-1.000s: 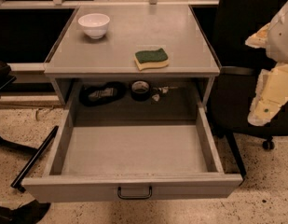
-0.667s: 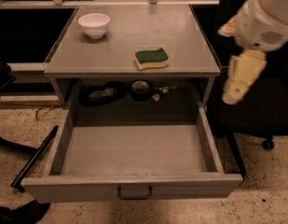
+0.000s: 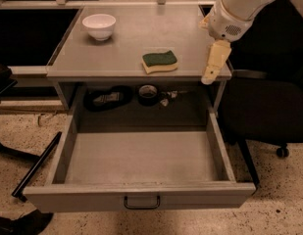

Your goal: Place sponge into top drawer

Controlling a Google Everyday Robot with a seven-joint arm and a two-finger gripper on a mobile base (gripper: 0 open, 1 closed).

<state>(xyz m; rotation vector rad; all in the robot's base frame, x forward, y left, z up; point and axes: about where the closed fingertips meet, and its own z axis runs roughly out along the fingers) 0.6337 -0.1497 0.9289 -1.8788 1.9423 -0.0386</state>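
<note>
- Your claw (image 3: 211, 70) hangs at the right edge of the counter (image 3: 141, 28), right of the sponge (image 3: 160, 61) and apart from it; the claw is open.
- The sponge lies green side up near the counter's front edge.
- The top drawer (image 3: 141, 198) stands pulled out below.
- 1 white bowl (image 3: 99, 26) sits back left.

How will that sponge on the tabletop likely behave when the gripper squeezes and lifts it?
The sponge shows pale foam under a green scouring layer, so it probably compresses when squeezed. Being foam, it is likely light. Lying flat on the tabletop, it should not roll. The gripper hangs over the table's right edge, apart from it.
</note>
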